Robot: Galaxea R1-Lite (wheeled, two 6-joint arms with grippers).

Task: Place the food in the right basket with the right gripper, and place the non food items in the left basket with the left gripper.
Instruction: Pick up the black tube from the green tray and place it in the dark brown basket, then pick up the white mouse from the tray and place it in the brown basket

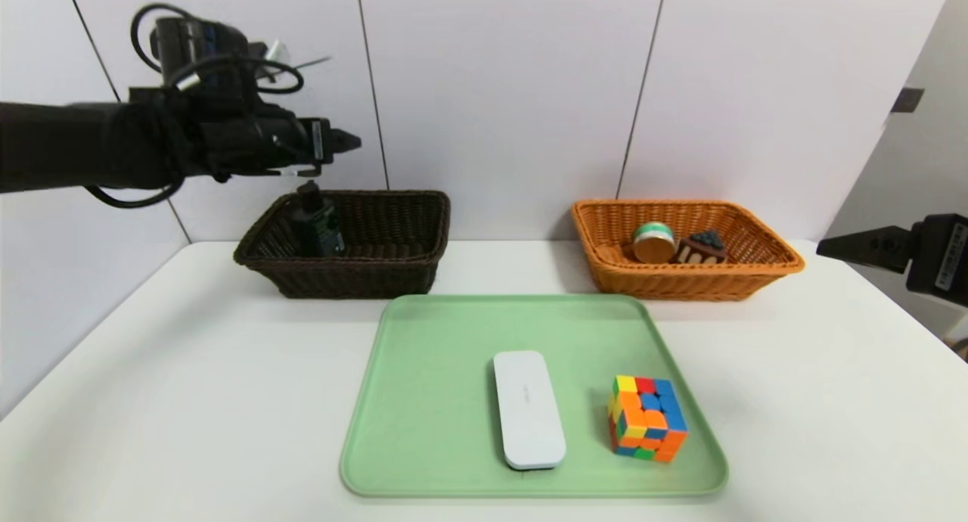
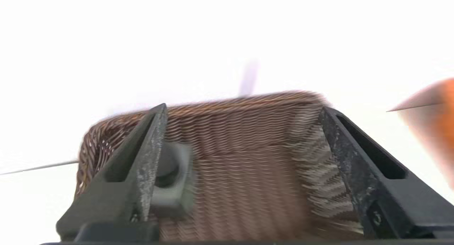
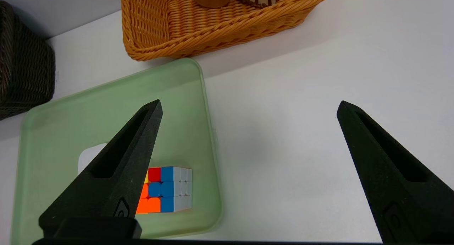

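My left gripper [image 1: 340, 142] [image 2: 244, 108] hangs open above the dark brown left basket [image 1: 393, 268] [image 2: 248, 159], holding nothing. Just beneath it a dark green bottle [image 1: 319, 223] [image 2: 175, 177] stands inside that basket, close to one finger but free of the grip. On the green tray [image 1: 423, 401] lie a white oblong case [image 1: 528, 408] and a colourful puzzle cube [image 1: 647, 418] [image 3: 170, 190]. The orange right basket [image 1: 681, 284] [image 3: 212, 28] holds a round green-topped food item [image 1: 653, 242] and a chocolate cake piece [image 1: 702, 248]. My right gripper [image 1: 854, 248] [image 3: 249, 103] waits open at the table's right side.
Both baskets stand at the back of the white table [image 1: 151, 371], against the white wall. The tray [image 3: 106, 106] sits in front of them at the centre. The dark basket's corner [image 3: 25, 78] shows in the right wrist view.
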